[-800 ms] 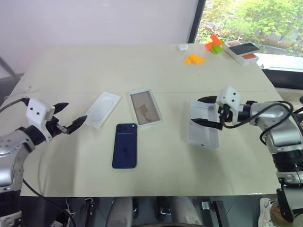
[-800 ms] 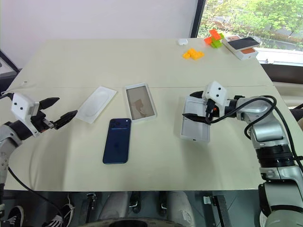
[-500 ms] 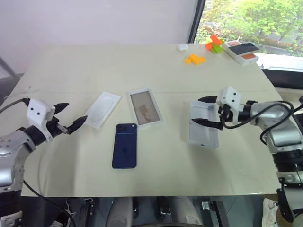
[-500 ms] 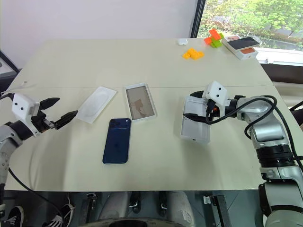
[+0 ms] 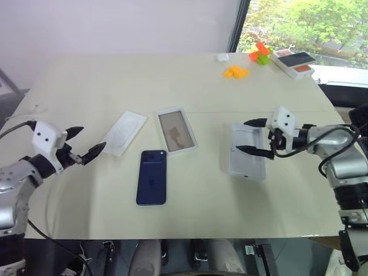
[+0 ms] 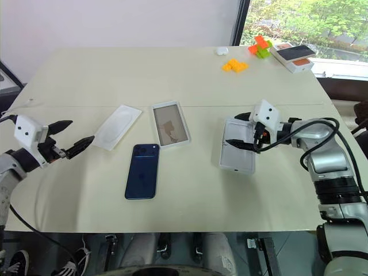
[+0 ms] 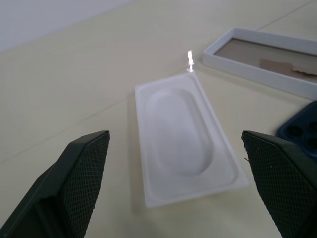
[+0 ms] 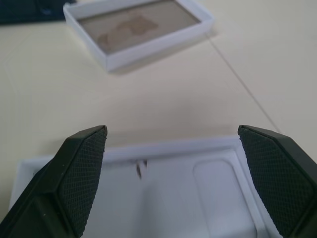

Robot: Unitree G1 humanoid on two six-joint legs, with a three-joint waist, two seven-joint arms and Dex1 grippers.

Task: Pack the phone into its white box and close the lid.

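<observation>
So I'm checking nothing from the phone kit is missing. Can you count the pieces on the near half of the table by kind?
Phone: 1
White box, open tray: 1
Lid, lying inside up: 1
Thin white insert: 1
Total: 4

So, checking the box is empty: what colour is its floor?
Brownish-grey floor, clearest in the right wrist view.

Cream rectangular table (image 5: 190, 75) bears navy phone (image 5: 152, 177), white box (image 5: 176, 130), white insert (image 5: 124, 133), upturned white lid (image 5: 247, 150); coloured blocks (image 5: 236, 72) near far right corner.
</observation>
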